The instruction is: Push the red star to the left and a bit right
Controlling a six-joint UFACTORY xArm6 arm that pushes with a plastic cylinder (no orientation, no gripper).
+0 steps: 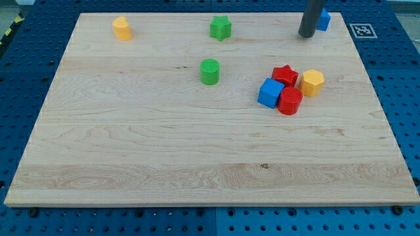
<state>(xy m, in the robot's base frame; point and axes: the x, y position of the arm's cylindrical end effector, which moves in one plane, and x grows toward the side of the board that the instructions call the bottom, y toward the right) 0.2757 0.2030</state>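
Note:
The red star [285, 74] lies right of the board's middle, in a tight cluster with a blue cube [270, 93], a red cylinder [289, 101] and a yellow hexagonal block [312, 82]. My tip [305, 35] rests on the board near the view's top right, above the cluster and apart from it. It stands right beside a blue block [323, 19], whose shape the rod partly hides.
A green cylinder [209, 71] stands near the middle. A green star [220, 28] lies at the top centre and a yellow block [121, 28] at the top left. The wooden board [131, 151] ends on blue pegboard on all sides.

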